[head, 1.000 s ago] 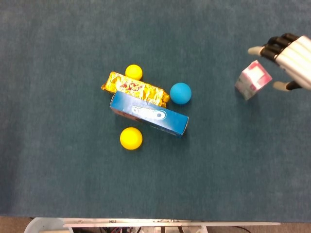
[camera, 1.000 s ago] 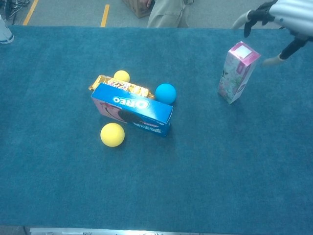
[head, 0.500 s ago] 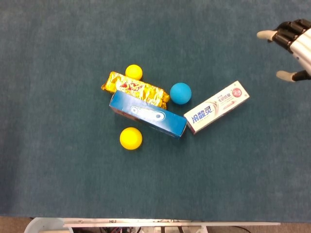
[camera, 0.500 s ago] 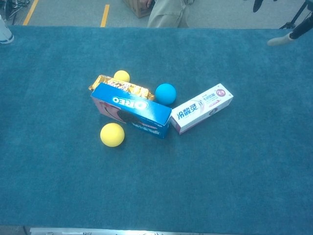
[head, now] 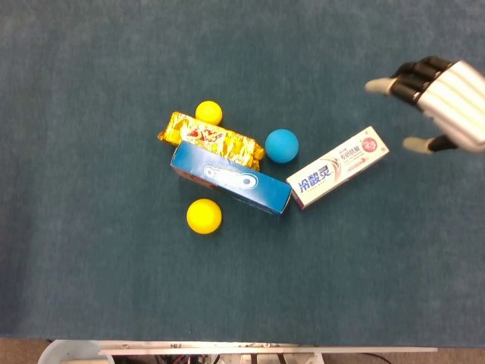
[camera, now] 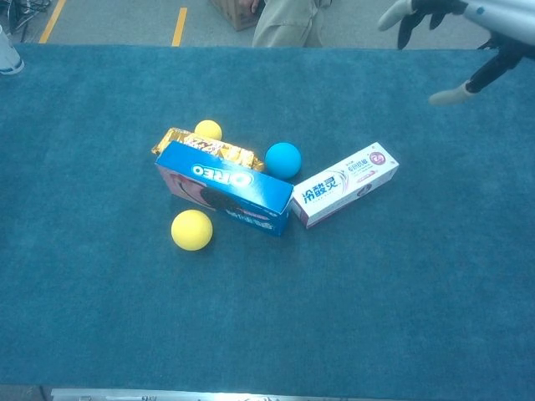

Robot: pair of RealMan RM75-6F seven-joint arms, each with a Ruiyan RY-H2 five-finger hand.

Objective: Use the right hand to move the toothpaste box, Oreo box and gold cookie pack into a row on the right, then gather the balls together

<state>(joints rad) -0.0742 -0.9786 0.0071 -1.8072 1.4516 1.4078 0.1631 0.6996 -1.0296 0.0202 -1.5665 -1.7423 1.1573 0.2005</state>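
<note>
1. Right hand (head: pixel 443 106) at upper right of head view, above the table, fingers (head: pixel 413 76) spread wide, holding nothing.
2. Toothpaste box (head: pixel 338 167) lies flat on its long side, tilted diagonally, below-left of the hand; thumb tip is well above the box's right end, not touching.
3. Its lower-left end sits just beside the right end of the Oreo box (head: pixel 231 178); cannot tell if they touch.
4. Oreo box lies flat mid-table, angled.
5. Gold cookie pack (head: pixel 211 139) lies along the Oreo box's upper edge, touching it.
6. Blue ball (head: pixel 281 145) is between the cookie pack's right end and the toothpaste box.
7. One yellow ball (head: pixel 208 113) is at the pack's top edge, the other yellow ball (head: pixel 204 216) just below the Oreo box.
8. Left hand is not visible.
9. Everything rests on blue carpeted table (head: pixel 91 265).
</note>
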